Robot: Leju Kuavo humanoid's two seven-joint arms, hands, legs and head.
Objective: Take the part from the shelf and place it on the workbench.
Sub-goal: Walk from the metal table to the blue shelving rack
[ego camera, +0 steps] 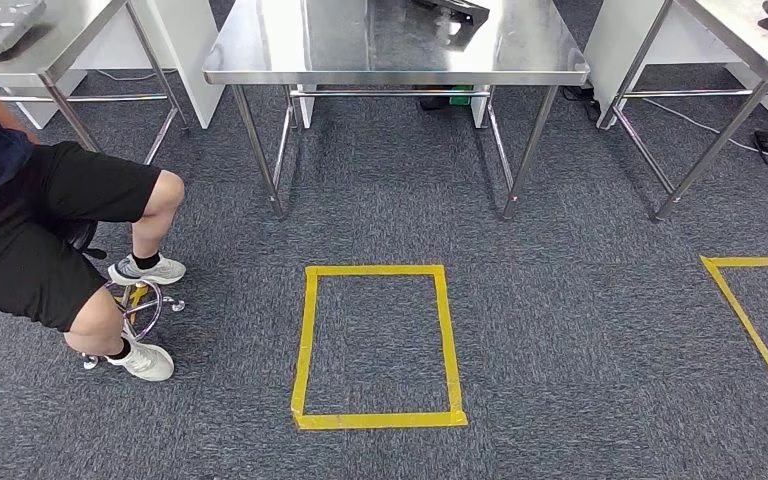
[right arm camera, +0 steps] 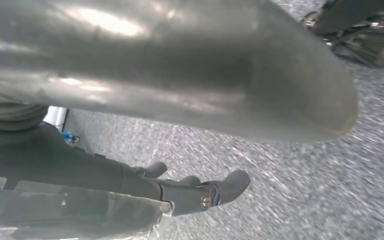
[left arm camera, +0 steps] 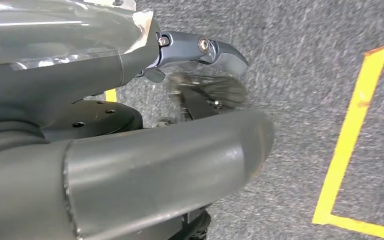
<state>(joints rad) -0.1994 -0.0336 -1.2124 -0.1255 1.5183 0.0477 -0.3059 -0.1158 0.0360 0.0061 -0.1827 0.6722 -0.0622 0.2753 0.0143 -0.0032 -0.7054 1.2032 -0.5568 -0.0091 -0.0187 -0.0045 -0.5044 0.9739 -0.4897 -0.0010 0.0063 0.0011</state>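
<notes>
Three shiny metal tables (ego camera: pixel 390 45) stand in a row. On the grey carpet in front of the middle table is one full yellow tape square (ego camera: pixel 378 345), with part of a second one (ego camera: pixel 745 315) off to its right. One person (ego camera: pixel 30 230) sits on one stool (ego camera: pixel 138 305), left of the square.

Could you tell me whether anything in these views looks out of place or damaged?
Nothing looks damaged or spilled. The steel workbench stands square behind the yellow tape rectangle on the carpet. A seated person's leg is beside it, to the left.
</notes>
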